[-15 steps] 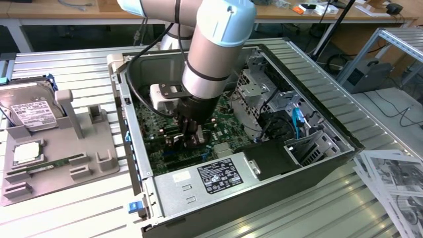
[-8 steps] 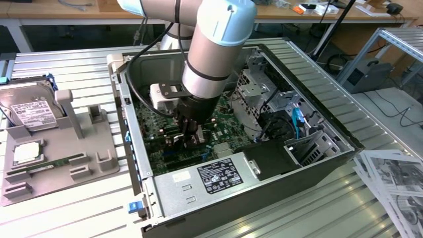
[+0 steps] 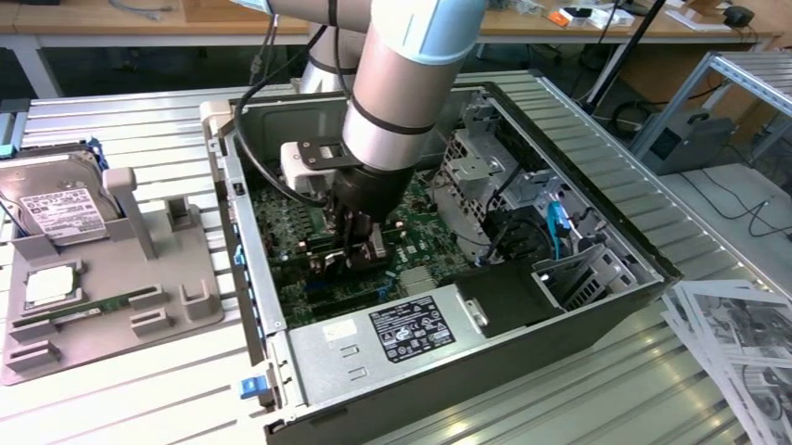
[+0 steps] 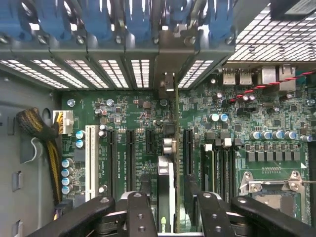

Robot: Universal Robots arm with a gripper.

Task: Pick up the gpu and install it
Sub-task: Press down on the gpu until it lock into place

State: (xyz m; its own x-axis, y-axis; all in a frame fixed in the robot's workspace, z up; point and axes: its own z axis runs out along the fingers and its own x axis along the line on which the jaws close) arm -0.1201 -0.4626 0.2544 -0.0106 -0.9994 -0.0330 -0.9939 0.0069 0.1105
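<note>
The gpu (image 4: 167, 180) stands edge-on in a slot of the green motherboard (image 4: 128, 116) inside the open computer case (image 3: 594, 311). Its silver bracket (image 4: 168, 66) sits in a rear slot opening of the case. My gripper (image 4: 170, 210) reaches down over the card, one black finger (image 4: 140, 210) on each side of it, with narrow gaps between the pads and the card. The jaws stand open and hold nothing. In the exterior view my gripper (image 3: 359, 243) is deep in the case, low over the motherboard (image 3: 303, 283), and covers most of the card.
A grey fixture (image 3: 118, 297) on the exterior view's left holds a hard drive (image 3: 56, 211) and a memory stick (image 3: 69, 313). Inside the case are a power supply (image 3: 402, 336), a drive cage (image 3: 477, 176) and a cable bundle (image 4: 39, 131). Papers (image 3: 736, 343) lie at the right.
</note>
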